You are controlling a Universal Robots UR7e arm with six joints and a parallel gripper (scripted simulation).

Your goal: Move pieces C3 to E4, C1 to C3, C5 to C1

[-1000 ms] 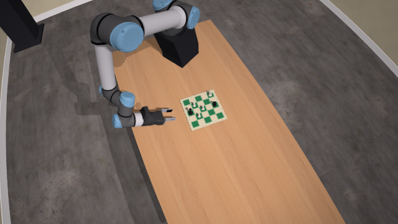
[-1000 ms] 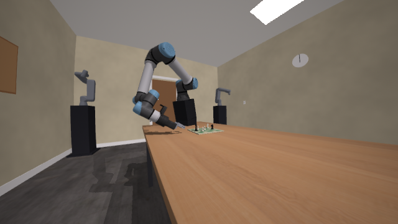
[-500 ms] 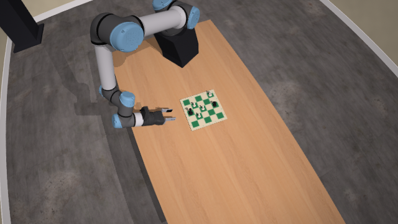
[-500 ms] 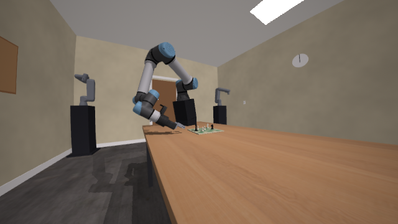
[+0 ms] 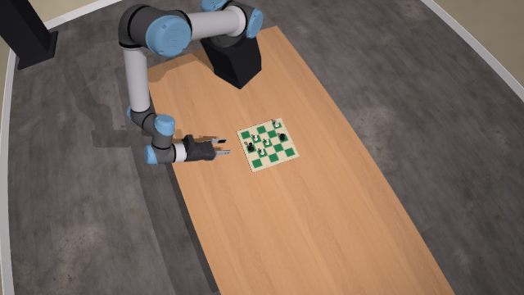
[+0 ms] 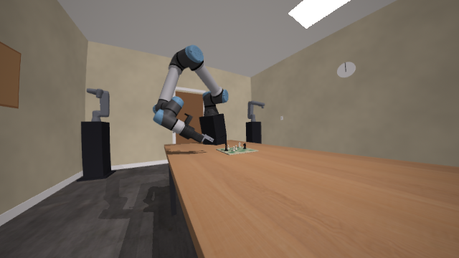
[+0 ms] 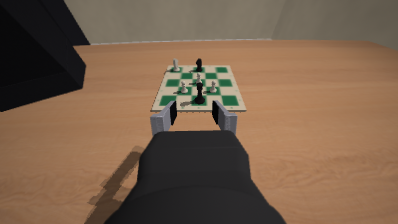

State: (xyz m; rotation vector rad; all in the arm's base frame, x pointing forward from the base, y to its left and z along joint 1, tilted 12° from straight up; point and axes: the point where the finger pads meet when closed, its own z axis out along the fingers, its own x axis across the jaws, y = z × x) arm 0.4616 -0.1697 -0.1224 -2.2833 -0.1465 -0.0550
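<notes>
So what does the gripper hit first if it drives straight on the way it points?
Likely the tall black piece at the board's near edge, though its downward tilt might meet the table first.
</notes>
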